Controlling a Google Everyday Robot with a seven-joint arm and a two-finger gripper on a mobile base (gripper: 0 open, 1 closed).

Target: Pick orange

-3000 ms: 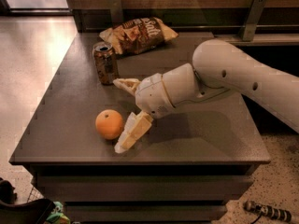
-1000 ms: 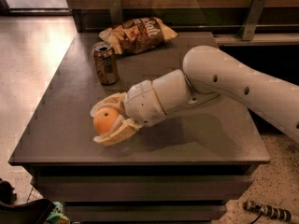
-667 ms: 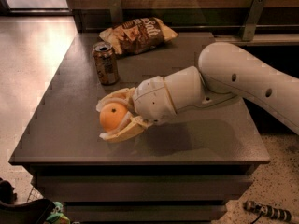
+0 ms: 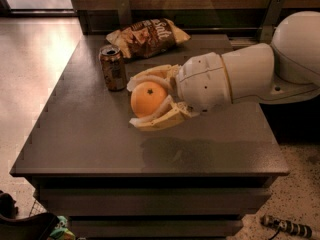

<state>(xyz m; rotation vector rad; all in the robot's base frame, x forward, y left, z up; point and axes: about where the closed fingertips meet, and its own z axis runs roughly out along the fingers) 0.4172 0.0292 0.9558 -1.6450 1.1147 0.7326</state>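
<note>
The orange (image 4: 147,98), round and bright with a small dark stem dot, sits between the two pale fingers of my gripper (image 4: 134,100). The gripper is shut on it and holds it above the dark grey table (image 4: 90,134), with a shadow on the tabletop beneath. One finger (image 4: 150,76) wraps round the back of the fruit, the other (image 4: 155,118) round its front. My white arm reaches in from the right.
A brown soda can (image 4: 113,67) stands upright just left of the gripper. A brown chip bag (image 4: 148,36) lies at the table's back edge. A wooden wall and metal brackets stand behind the table. Floor lies to the left and right.
The gripper closed around the orange where it lay on the table, then lifted it up and to the right. The can and chip bag have not moved.
</note>
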